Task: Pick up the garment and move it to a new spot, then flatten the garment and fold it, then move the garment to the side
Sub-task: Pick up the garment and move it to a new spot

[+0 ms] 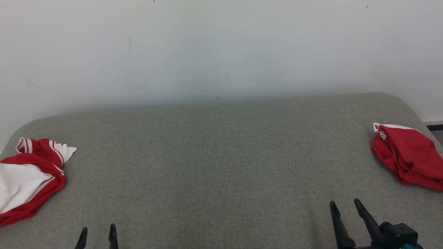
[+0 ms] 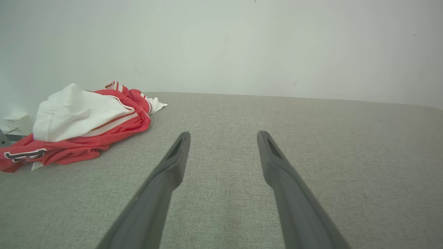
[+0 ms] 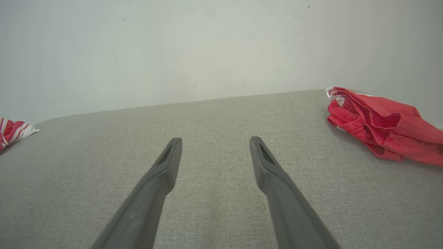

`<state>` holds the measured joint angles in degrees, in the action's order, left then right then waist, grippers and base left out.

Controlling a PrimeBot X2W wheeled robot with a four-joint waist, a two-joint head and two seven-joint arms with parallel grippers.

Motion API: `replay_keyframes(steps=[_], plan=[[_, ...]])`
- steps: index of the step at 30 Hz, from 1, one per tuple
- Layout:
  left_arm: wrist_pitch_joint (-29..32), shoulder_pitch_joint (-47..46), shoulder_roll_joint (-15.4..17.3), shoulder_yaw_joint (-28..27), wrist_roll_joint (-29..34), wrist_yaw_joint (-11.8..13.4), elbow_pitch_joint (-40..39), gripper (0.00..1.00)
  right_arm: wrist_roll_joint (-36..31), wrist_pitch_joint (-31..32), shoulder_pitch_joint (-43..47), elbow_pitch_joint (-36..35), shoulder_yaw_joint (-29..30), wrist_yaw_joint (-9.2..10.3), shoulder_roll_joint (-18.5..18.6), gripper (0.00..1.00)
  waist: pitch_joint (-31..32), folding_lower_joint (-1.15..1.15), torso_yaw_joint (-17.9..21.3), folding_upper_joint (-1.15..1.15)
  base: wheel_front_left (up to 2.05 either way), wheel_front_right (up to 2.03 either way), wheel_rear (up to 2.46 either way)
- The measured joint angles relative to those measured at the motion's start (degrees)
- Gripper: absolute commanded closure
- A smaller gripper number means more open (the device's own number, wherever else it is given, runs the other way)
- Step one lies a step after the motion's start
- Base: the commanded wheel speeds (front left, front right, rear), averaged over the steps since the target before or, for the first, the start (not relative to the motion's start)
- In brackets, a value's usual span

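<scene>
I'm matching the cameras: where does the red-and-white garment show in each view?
Head view: red-and-white garment crumpled at the left edge.
Left wrist view: the garment lies middle-left.
Right wrist view: its striped corner at the left edge.
Shared landmark: grey cushion meeting the white wall.

- grey pad (image 1: pixel 221 155): woven cloth cover, matt, with a fine, slightly rough grain.
- red and white garment (image 1: pixel 27 180), at the pad's left edge: thin, smooth cloth, soft and rumpled.
- red garment (image 1: pixel 408 155), at the pad's right edge: thin matt cloth, with a crinkled, gathered band.
- wall (image 1: pixel 221 45), behind the pad: pale, smooth, matt, with a few small dark marks.
- left gripper (image 1: pixel 98 228) and right gripper (image 1: pixel 344 202), over the pad's near edge: dark, smooth, matt fingers, plastic by the look.
</scene>
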<state>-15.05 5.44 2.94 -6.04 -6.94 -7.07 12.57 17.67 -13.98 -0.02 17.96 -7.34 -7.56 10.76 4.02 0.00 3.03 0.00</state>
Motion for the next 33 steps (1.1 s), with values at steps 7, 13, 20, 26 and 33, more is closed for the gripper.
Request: replay_keyframes(steps=[7, 13, 20, 26, 33], plan=[[0.0, -0.15, 0.0, 0.15, -0.14, -0.05, 0.15, 0.0, 0.04, -0.14, 0.03, 0.48, -0.1, 0.0, -0.12, 0.0, 0.22, 0.0, 0.07, 0.0, 0.0, 0.0, 0.0], [0.0, -0.16, 0.0, 0.11, -0.31, -0.07, 0.13, 0.0, 0.32, -0.1, 0.04, 0.56, -0.3, 0.0, -0.4, 0.0, 0.48, 0.0, -0.09, 0.0, 0.0, 0.0, 0.0], [-0.01, -0.19, -0.02, 0.31, -0.38, -0.07, 0.67, 0.0, 0.46, -0.13, 0.93, 0.87, 0.4, 0.0, -0.52, 0.0, 0.8, 0.0, -2.77, 0.0, 0.0, 0.0, 0.0], [0.0, -0.16, -0.02, -0.2, 0.3, -0.09, 0.73, 0.0, 0.6, -0.19, 1.06, 0.9, -0.1, 0.0, -0.93, 0.0, 1.06, 0.0, -6.52, 0.0, 0.0, 0.0, 0.0], [0.0, 0.24, 0.02, -1.42, 0.79, -0.12, 0.74, 0.0, 0.98, -0.36, 1.16, 1.38, -0.97, 0.0, -1.91, 0.0, 1.4, 0.0, -11.76, 0.0, 0.0, 0.0, 0.0]])
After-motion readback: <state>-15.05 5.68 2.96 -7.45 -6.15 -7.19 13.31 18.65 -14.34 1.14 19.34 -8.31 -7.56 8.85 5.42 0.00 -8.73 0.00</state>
